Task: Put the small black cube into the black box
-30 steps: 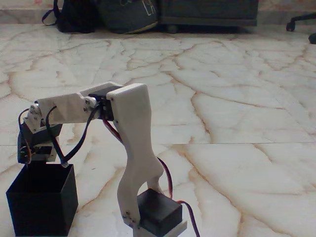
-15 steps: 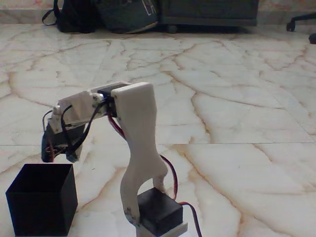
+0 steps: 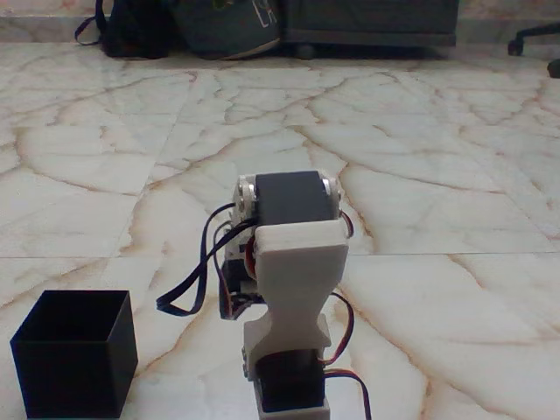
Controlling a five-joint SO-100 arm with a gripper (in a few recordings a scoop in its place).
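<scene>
Fixed view: I see the arm (image 3: 293,289) facing away from me over the marble floor (image 3: 420,175), its own body hiding the end effector, so I cannot tell whether the fingers are apart or clamped. The black box (image 3: 74,354) sits at lower left, open top up, apart from the arm. I cannot find the small black cube; it may be inside the box. I judge such a cube light, rigid and matte, best pinched across two opposite flat faces.
</scene>
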